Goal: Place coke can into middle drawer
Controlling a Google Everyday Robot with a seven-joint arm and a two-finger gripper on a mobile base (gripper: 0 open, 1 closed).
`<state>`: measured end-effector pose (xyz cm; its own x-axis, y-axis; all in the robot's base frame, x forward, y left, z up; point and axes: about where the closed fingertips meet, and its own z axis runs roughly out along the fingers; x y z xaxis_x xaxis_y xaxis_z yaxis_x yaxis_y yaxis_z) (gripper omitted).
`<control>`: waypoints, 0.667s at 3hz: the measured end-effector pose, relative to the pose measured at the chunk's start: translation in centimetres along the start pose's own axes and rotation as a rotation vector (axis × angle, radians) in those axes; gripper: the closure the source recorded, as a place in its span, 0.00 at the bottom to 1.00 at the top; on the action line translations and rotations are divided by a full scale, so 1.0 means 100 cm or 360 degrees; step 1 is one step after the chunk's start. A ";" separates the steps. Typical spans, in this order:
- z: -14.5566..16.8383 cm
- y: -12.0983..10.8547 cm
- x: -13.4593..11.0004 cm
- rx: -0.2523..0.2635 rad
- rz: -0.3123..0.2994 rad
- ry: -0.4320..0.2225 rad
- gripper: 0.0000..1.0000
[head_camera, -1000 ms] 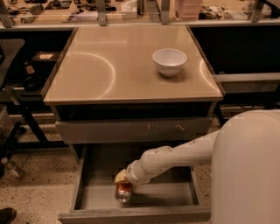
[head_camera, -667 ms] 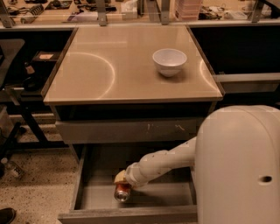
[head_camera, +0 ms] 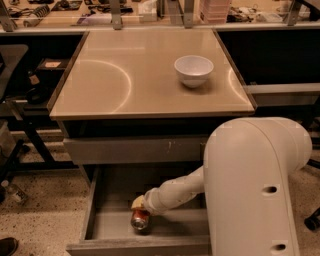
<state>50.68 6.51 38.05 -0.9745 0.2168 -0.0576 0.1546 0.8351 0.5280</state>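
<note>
**Coke can low in drawer: release gently**

Middle drawer (head_camera: 107, 227) is pulled out below the worktop's (head_camera: 125, 80) front edge. Gripper (head_camera: 138, 206) is inside, at the coke can (head_camera: 140, 219), near the drawer floor. Grip cannot be told. Let go low, lift straight, avoid rolling.

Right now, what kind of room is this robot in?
Probably a lab or workshop: cluttered benches behind the table, a speckled floor, and a robot arm whose jaws are down at the can in the open drawer.

Glossy tabletop (head_camera: 125, 80); gripper (head_camera: 139, 205) by shiny coke can (head_camera: 140, 219) in matt drawer (head_camera: 172, 226)
</note>
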 end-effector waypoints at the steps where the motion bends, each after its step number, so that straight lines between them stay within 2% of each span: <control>1: 0.001 0.000 0.000 -0.0001 0.0001 -0.0002 0.82; 2: 0.001 0.000 0.000 -0.0001 0.0001 -0.0002 0.59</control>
<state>50.72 6.53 38.00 -0.9742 0.2179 -0.0586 0.1549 0.8345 0.5287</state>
